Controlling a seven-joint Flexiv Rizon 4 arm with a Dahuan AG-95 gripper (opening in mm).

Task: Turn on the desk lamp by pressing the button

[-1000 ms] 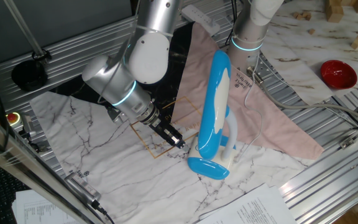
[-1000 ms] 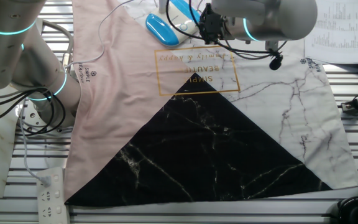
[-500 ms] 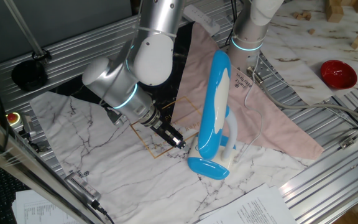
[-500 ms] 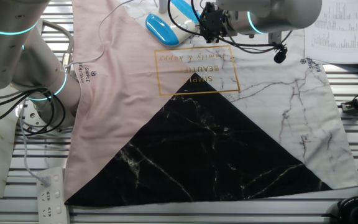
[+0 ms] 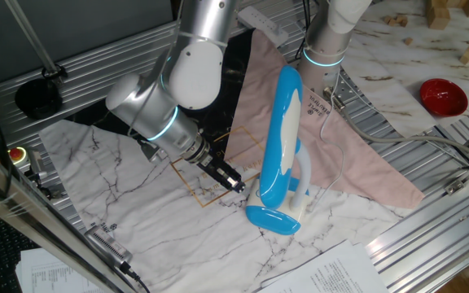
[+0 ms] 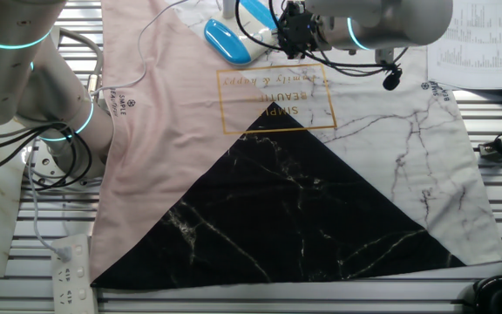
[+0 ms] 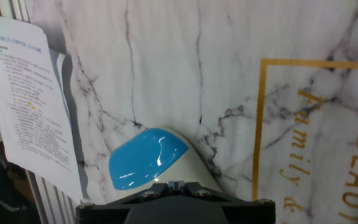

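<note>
The desk lamp stands on the marble-print cloth, with its long blue and white head (image 5: 283, 130) tilted up over its oval blue base (image 5: 271, 218) and white looped neck (image 5: 304, 175). My gripper (image 5: 236, 187) is low over the cloth, just left of the base. The hand view shows the fingertips (image 7: 176, 184) touching each other, so the gripper is shut and empty, with the blue base top (image 7: 146, 158) right in front of them. I cannot tell whether the tips touch the lamp. In the other fixed view the base (image 6: 227, 39) lies left of my gripper (image 6: 290, 22).
A second robot arm (image 5: 332, 41) stands behind the lamp beside the pink cloth (image 5: 357, 163). A red bowl (image 5: 444, 95) sits at the far right. Printed sheets (image 7: 27, 99) lie by the cloth's edge. A power strip (image 6: 70, 270) lies beside the cloth.
My arm has shifted slightly, and the gripper tip stays beside the lamp base. The lamp has not moved.
</note>
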